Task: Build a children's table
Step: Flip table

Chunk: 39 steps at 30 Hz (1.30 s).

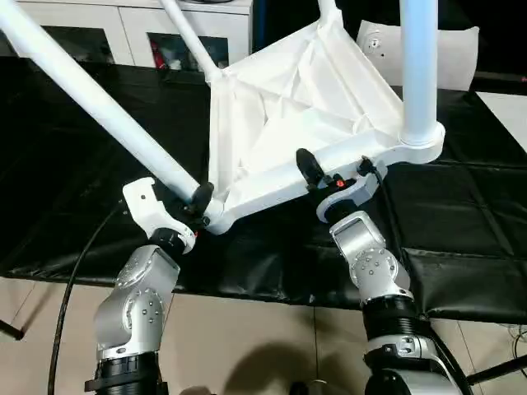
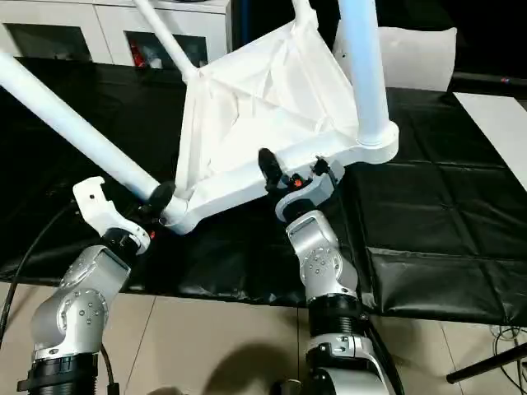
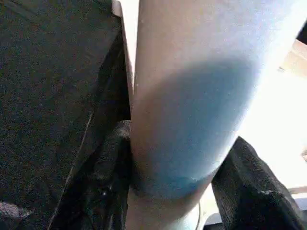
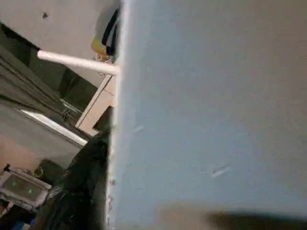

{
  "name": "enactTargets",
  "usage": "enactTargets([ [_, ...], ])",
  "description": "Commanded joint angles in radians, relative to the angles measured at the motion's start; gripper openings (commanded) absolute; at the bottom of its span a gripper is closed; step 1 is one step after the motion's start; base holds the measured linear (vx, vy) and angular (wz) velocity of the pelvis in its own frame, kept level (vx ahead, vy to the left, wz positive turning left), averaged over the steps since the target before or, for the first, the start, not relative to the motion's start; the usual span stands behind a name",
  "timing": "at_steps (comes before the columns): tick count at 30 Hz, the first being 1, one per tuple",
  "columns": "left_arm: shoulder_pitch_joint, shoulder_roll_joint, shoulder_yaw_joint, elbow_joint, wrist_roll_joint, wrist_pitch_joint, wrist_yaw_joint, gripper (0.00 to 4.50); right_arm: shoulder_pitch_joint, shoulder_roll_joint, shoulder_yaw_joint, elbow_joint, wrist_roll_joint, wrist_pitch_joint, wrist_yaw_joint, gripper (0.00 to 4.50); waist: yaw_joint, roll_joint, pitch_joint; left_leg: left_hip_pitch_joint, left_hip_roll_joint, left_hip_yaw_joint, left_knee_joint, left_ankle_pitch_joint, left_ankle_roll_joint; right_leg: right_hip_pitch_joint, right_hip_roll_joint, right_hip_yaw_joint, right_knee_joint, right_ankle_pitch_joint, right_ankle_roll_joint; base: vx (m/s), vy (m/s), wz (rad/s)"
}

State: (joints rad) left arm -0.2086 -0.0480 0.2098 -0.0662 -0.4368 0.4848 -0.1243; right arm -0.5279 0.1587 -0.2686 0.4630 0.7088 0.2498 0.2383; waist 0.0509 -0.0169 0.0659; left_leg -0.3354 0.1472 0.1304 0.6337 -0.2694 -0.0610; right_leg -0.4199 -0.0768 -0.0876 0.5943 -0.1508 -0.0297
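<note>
The tapered leg (image 1: 107, 107) is clenched in the left gripper (image 1: 198, 202); whether the right gripper (image 1: 329, 174) holds the tabletop (image 1: 280, 123) rim cannot be told, so the tabletop could slip.

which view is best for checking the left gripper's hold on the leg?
Left wrist view: black fingers flank the leg at close range. Both eye views show the left gripper clamped on that leg beside the tabletop corner, smaller. Right wrist view: mostly a pale surface up close.
</note>
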Motion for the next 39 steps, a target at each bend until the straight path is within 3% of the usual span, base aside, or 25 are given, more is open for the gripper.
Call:
enactTargets([
  [1, 0.023, -0.043, -0.052, 0.005, -0.038, 0.029, -0.021, 2.01, -0.103, 0.133, -0.011, -0.004, 0.020, -0.008, -0.007, 2.81, -0.002, -0.010, -0.070, -0.019, 0.064, -0.004, -0.084, 0.060, 0.107, 0.067, -0.076, 0.056, -0.053, -0.223, -0.194, 0.000, 0.000, 0.00],
  [5, 0.030, -0.044, -0.057, 0.005, -0.028, 0.026, -0.026, 2.01, -0.113, 0.128, 0.001, 0.006, 0.025, -0.019, -0.008, 2.48, -0.005, -0.002, -0.070, -0.019, 0.063, -0.003, -0.083, 0.068, 0.113, 0.065, -0.075, 0.055, -0.054, -0.232, -0.191, 0.000, 0.000, 0.00],
  [7, 0.035, -0.040, -0.067, 0.010, -0.016, 0.025, -0.030, 2.01, -0.113, 0.124, 0.008, 0.003, 0.026, -0.024, -0.010, 2.28, -0.007, -0.006, -0.070, -0.020, 0.063, -0.001, -0.083, 0.059, 0.111, 0.066, -0.074, 0.055, -0.056, -0.241, -0.185, 0.000, 0.000, 0.00],
  [16, 0.021, -0.021, -0.074, 0.031, 0.004, 0.013, -0.037, 2.01, -0.130, 0.105, 0.017, -0.006, 0.016, -0.041, -0.029, 2.05, -0.011, -0.004, -0.072, -0.017, 0.066, 0.009, -0.081, 0.066, 0.109, 0.063, -0.071, 0.055, -0.054, -0.220, -0.188, 0.000, 0.000, 0.00],
  [18, 0.016, -0.014, -0.073, 0.035, 0.008, 0.010, -0.040, 2.57, -0.136, 0.100, 0.016, -0.006, 0.014, -0.049, -0.037, 2.04, -0.013, -0.005, -0.072, -0.016, 0.066, 0.010, -0.081, 0.066, 0.107, 0.063, -0.071, 0.055, -0.054, -0.221, -0.186, 0.000, 0.000, 0.00],
  [19, 0.014, -0.011, -0.070, 0.037, 0.005, 0.009, -0.044, 2.71, -0.139, 0.095, 0.016, -0.008, 0.015, -0.052, -0.041, 2.04, -0.014, -0.010, -0.072, -0.017, 0.066, 0.010, -0.081, 0.065, 0.107, 0.063, -0.070, 0.055, -0.054, -0.223, -0.185, 0.000, 0.000, 0.00],
  [22, 0.009, 0.000, -0.060, 0.041, 0.012, -0.011, -0.048, 2.85, -0.145, 0.084, 0.018, -0.013, 0.011, -0.062, -0.054, 2.03, -0.014, -0.009, -0.077, -0.016, 0.064, 0.011, -0.078, 0.090, 0.114, 0.062, -0.069, 0.055, -0.049, -0.199, -0.185, 0.000, 0.000, 0.00],
  [25, 0.016, 0.022, -0.053, 0.033, 0.008, -0.011, -0.068, 3.14, -0.159, 0.073, 0.007, -0.014, 0.004, -0.087, -0.082, 2.02, -0.017, -0.016, -0.090, -0.024, 0.058, 0.010, -0.063, 0.221, 0.177, 0.060, -0.067, 0.055, -0.025, -0.043, -0.217, 0.000, 0.000, 0.00],
  [26, 0.028, 0.035, -0.057, 0.020, 0.004, -0.003, -0.084, 3.15, -0.166, 0.065, 0.003, -0.014, -0.002, -0.099, -0.090, 2.02, -0.017, -0.023, -0.090, -0.026, 0.057, 0.013, -0.061, 0.231, 0.191, 0.058, -0.067, 0.055, -0.025, -0.033, -0.222, 0.000, 0.000, 0.00],
  [29, 0.083, 0.079, -0.065, -0.037, -0.012, 0.025, -0.133, 3.32, -0.187, 0.041, -0.007, -0.009, -0.022, -0.127, -0.115, 2.02, -0.015, -0.025, -0.088, -0.033, 0.054, 0.017, -0.055, 0.232, 0.230, 0.050, -0.067, 0.054, -0.018, -0.044, -0.239, 0.000, 0.000, 0.00],
  [30, 0.097, 0.088, -0.066, -0.047, -0.008, 0.026, -0.137, 3.41, -0.191, 0.036, -0.009, -0.008, -0.027, -0.136, -0.120, 2.02, -0.013, -0.020, -0.083, -0.032, 0.056, 0.020, -0.055, 0.195, 0.230, 0.048, -0.067, 0.052, -0.027, -0.105, -0.227, 0.000, 0.000, 0.00],
  [32, 0.152, 0.121, -0.063, -0.087, -0.014, 0.036, -0.165, 3.41, -0.196, 0.012, 0.000, -0.007, -0.065, -0.163, -0.140, 2.02, -0.013, -0.019, -0.083, -0.028, 0.061, 0.020, -0.057, 0.174, 0.215, 0.045, -0.064, 0.049, -0.029, -0.144, -0.214, 0.000, 0.000, 0.00],
  [34, 0.182, 0.140, -0.064, -0.110, -0.016, 0.041, -0.183, 3.41, -0.194, -0.001, 0.007, -0.011, -0.089, -0.175, -0.153, 2.00, -0.014, -0.019, -0.082, -0.029, 0.062, 0.020, -0.058, 0.171, 0.207, 0.045, -0.062, 0.048, -0.030, -0.149, -0.207, 0.000, 0.000, 0.00],
  [36, 0.252, 0.188, -0.072, -0.177, -0.017, 0.042, -0.231, 3.41, -0.181, -0.041, 0.037, -0.047, -0.160, -0.194, -0.180, 2.00, -0.015, -0.025, -0.079, -0.029, 0.064, 0.021, -0.061, 0.150, 0.183, 0.045, -0.059, 0.047, -0.031, -0.168, -0.190, 0.000, 0.000, 0.00],
  [39, 0.296, 0.239, -0.096, -0.237, -0.010, 0.043, -0.269, 3.41, -0.164, -0.068, 0.062, -0.086, -0.207, -0.192, -0.201, 2.00, -0.012, -0.019, -0.076, -0.027, 0.065, 0.020, -0.066, 0.121, 0.158, 0.044, -0.057, 0.048, -0.031, -0.189, -0.170, 0.000, 0.000, 0.00],
])
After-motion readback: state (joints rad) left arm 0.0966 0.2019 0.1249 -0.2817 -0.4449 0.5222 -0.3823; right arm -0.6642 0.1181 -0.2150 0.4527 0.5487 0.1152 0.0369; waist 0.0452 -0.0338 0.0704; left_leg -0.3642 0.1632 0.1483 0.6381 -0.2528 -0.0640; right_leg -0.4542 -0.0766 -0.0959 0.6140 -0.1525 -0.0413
